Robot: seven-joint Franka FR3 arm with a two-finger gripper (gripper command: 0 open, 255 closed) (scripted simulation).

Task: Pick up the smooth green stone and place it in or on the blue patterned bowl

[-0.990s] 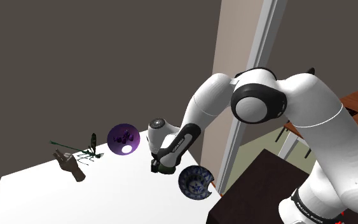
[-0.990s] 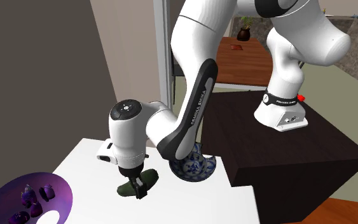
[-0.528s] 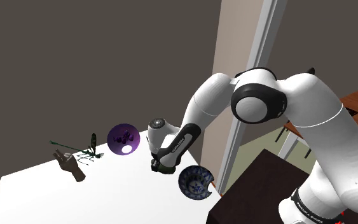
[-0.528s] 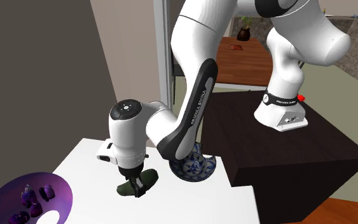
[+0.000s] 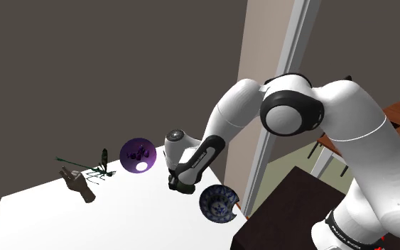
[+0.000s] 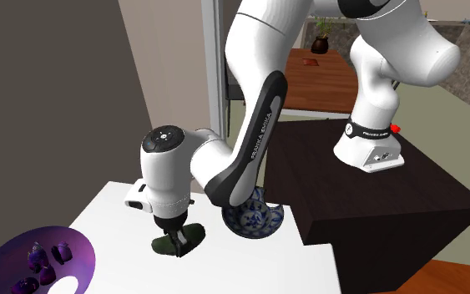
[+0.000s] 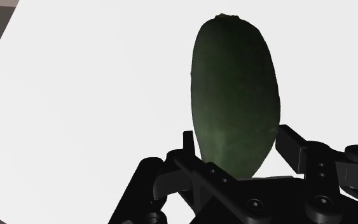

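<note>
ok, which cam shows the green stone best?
Wrist view: the stone stands large and nearly whole, clasped in the pincer. The second exterior view has it partly behind the pincer. The shoulder view gives a small dark bit under the hand.

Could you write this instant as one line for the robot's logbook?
phase: grasp | gripper: shut on green stone | stone: down at white table, beside blue patterned bowl | placed: not yet

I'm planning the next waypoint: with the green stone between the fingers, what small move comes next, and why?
Probably a short straight lift: the gripper clasps the green stone down at the white table, and the blue patterned bowl stands close beside it.
</note>
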